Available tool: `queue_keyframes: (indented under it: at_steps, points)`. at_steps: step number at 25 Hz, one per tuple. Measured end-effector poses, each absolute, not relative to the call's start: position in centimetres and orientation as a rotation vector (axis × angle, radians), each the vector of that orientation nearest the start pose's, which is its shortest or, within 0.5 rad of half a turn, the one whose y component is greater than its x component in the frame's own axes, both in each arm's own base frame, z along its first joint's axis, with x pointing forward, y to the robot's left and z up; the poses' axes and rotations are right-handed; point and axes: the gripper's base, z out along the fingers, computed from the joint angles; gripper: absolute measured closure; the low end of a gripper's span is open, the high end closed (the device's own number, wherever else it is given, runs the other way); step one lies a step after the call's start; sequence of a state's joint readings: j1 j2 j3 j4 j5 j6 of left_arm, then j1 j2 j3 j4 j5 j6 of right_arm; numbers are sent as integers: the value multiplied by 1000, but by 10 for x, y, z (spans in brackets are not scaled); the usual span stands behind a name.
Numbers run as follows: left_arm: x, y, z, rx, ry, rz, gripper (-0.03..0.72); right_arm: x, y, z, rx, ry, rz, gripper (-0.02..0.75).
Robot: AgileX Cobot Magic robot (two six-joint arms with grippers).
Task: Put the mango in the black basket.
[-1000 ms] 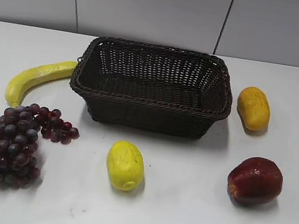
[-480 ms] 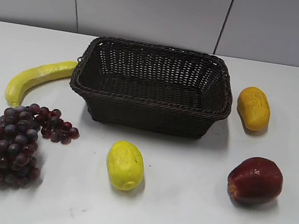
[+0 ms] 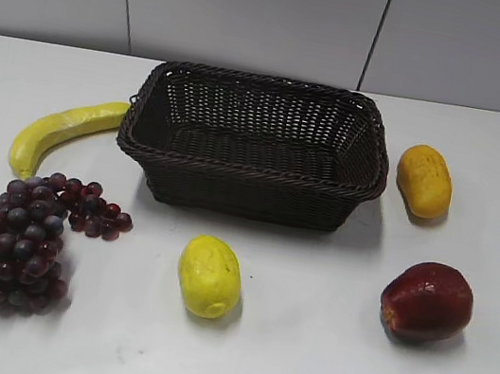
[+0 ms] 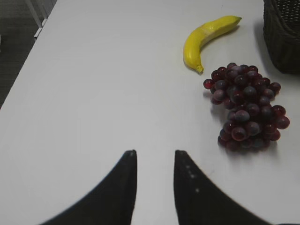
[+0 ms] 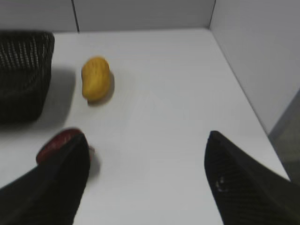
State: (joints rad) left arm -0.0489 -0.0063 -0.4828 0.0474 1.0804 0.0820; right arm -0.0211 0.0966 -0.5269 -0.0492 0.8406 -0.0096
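Observation:
The mango (image 3: 424, 181) is orange-yellow and lies on the white table just right of the black basket (image 3: 250, 174), apart from it. The basket is empty. In the right wrist view the mango (image 5: 96, 78) lies ahead and to the left of my right gripper (image 5: 147, 136), which is wide open and empty, with the basket's corner (image 5: 23, 61) at far left. My left gripper (image 4: 153, 152) is open with a narrow gap, empty, over bare table. The basket's corner (image 4: 283, 37) shows at the top right of that view. Neither gripper shows in the exterior view.
A red apple (image 3: 427, 301) lies in front of the mango, partly behind my right gripper's left finger (image 5: 58, 145). A pale yellow bumpy fruit (image 3: 209, 275) lies in front of the basket. A banana (image 3: 62, 132) and purple grapes (image 3: 25, 241) lie at the left. A wall borders the table's right side (image 5: 253, 56).

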Motion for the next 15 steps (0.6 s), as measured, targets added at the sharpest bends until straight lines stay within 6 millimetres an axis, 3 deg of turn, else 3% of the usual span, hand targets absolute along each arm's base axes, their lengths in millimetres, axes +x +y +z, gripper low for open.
queue_keyframes:
  at_steps: [4,9,15]
  points:
    - [-5,4,271,133,2070,77,487,50,-3,315,-9,1734,-75,149]
    - [-5,4,271,133,2070,77,487,107,-3,300,-28,1655,-64,149]
    - [-5,4,271,133,2070,77,487,172,-3,285,-39,1699,-51,149]
